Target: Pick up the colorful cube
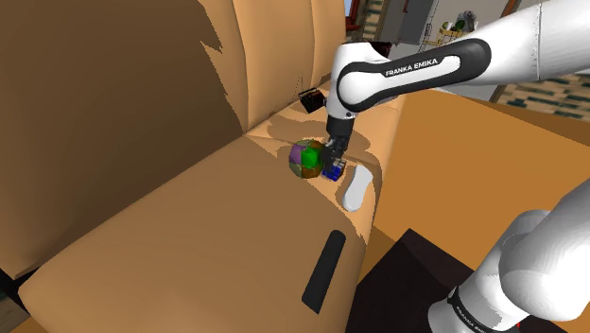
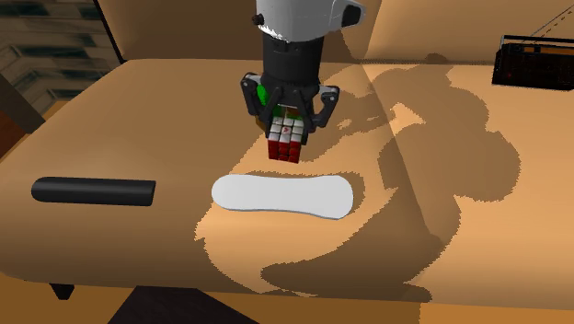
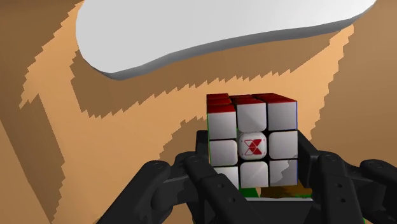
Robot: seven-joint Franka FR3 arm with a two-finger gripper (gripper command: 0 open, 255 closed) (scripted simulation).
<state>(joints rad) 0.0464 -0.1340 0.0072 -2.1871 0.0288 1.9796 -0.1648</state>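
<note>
Gripper (image 2: 287, 118) clamped on Rubik's cube (image 2: 285, 138), centre of second exterior view. Cube's white face has a red X logo. White oblong pad (image 2: 282, 196) just below; black bar (image 2: 92, 190) lower left. Arm (image 1: 416, 71) reads FRANKA EMIKA.

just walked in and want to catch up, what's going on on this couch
The white arm has its end effector clasped on the colourful cube, down at the tan couch seat. Whether the cube is off the cushion, I cannot tell. A multicoloured ball sits right beside the cube, a white oblong pad lies close by, and a black bar rests farther along the seat.
</note>
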